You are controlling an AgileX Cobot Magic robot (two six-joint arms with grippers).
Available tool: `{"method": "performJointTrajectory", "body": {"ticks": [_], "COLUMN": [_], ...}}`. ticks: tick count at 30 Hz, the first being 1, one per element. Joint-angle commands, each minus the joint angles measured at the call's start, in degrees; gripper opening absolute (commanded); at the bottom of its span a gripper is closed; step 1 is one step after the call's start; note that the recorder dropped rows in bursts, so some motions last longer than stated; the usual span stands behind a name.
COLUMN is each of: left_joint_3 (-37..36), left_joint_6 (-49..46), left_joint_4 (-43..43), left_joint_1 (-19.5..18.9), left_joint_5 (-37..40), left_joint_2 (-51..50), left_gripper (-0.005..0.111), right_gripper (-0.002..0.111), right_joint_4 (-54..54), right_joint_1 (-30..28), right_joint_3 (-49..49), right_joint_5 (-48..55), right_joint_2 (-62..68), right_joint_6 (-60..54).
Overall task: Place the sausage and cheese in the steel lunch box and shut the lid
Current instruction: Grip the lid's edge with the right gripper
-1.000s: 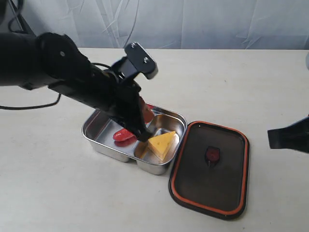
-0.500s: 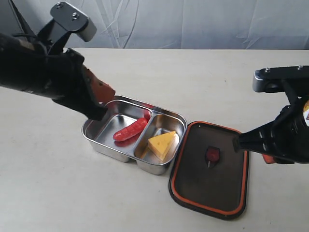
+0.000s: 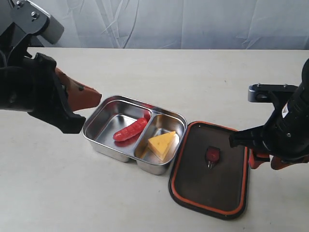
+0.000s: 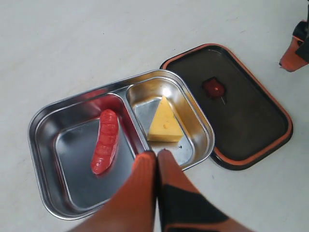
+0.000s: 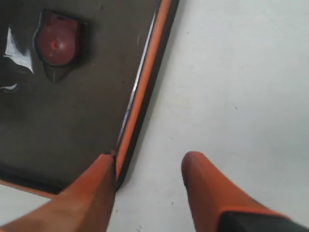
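Note:
The steel lunch box stands open on the table, the red sausage in its left compartment and the yellow cheese wedge in its right. The dark lid lies flat just right of the box, red valve at its centre. My left gripper hovers shut and empty beside the box's left end; its wrist view looks down on the sausage, cheese and lid. My right gripper is open astride the lid's right rim, one finger over the lid, the other over the table.
The box and lid rest on a pale table with a white cloth backdrop behind. My right arm's black wrist rises just right of the lid.
My left gripper has pulled out of the box and back to the left, leaving the sausage lying there. My right gripper has come in to the lid's right edge and opened.

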State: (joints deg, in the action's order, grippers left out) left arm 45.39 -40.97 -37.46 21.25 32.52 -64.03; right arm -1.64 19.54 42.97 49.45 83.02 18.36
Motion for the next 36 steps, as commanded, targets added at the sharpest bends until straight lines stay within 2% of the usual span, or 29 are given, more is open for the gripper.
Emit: {"method": "performJointTrajectory", "body": {"ticks": [1,8,20,24,36], "left_joint_3": [-0.3,-0.3,-0.3,-0.3,-0.3], "left_joint_6": [0.3,0.3,0.5,0.5,0.5], "left_joint_4": [0.0,1.6,3.1,3.3,3.6], "left_joint_1": [-0.1,-0.1,-0.1,-0.1,-0.1], "left_joint_5": [0.3,3.1,4.9,5.0,4.9], "left_joint_2": [1.6,2.1,2.1,2.1,2.1], "left_gripper": [0.000,0.000,0.000,0.000,0.000], "right_gripper": [0.046,0.046,0.046,0.046,0.046], "right_joint_4": [-3.4,-8.6,-7.4,-4.0,-3.2], "right_joint_1": [-0.4,-0.4,-0.4,-0.4,-0.4], "right_joint_3": [0.9,0.9,0.9,0.9,0.9], "right_joint_5": [-2.6,-2.9,-6.3,-6.3,-11.6], "right_joint_2": [0.7,2.7,11.3,14.5,16.3], "right_joint_6": [-0.8,-4.3,-4.2,-0.7,2.8]}}
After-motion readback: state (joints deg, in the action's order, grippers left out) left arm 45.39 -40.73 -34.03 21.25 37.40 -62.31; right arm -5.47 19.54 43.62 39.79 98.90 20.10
